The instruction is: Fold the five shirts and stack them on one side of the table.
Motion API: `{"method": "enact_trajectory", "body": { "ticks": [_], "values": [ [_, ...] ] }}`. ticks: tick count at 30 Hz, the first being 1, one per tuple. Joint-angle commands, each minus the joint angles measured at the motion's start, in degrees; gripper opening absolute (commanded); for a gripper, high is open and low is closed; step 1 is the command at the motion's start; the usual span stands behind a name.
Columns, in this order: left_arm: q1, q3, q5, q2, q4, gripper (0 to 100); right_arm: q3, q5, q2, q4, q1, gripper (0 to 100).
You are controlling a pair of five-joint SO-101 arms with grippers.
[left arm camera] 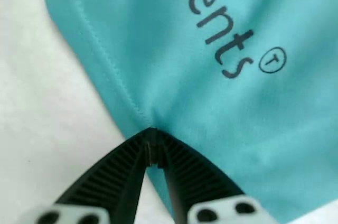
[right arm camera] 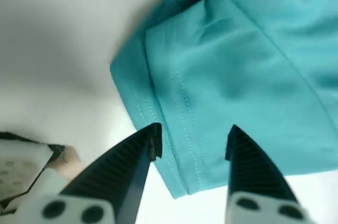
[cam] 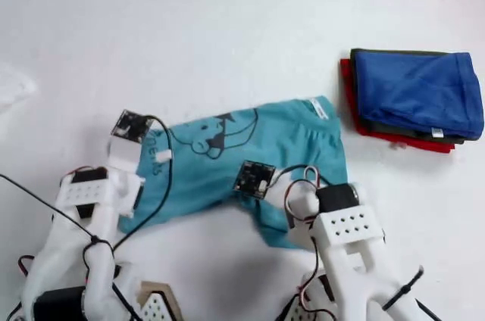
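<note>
Teal shirt (cam: 227, 162) spread mid-table.
Your left gripper (left arm camera: 152, 147) is pinched tight on its hem; your right gripper (right arm camera: 193, 139) stands wide open over another edge, holding nothing. Folded stack (cam: 413, 101) lies well apart.

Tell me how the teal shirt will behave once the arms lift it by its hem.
Probably floppy: the teal shirt puckers where the left gripper has its jaws shut on the hem, so the rest should sag and drape. Likely light, since a thin pinch gathers it. It may slide across the smooth white table when tugged.
</note>
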Motion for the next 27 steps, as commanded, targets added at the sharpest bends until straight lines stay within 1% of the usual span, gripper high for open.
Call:
{"method": "enact_trajectory", "body": {
  "ticks": [1, 7, 17, 22, 27],
  "values": [
    [0.35, -1.8, 0.44, 0.09, -0.88, 3, -0.26, 1.93, 1.8, 0.57, 0.4, 20.7],
    [0.35, -1.8, 0.44, 0.09, -0.88, 3, -0.26, 4.4, 5.41, -0.75, 0.4, 20.8],
    [0.35, -1.8, 0.35, 0.09, -0.88, 3, -0.35, 4.57, 17.19, -4.09, 0.22, 21.1],
    [0.35, -1.8, 0.35, 0.09, -0.88, 3, -0.35, 4.57, 20.53, -5.76, -0.22, 26.9],
    [0.35, -1.8, 0.44, 0.09, -0.88, 3, -0.35, 4.57, 24.13, -10.33, -0.4, 26.9]
  ]
}}
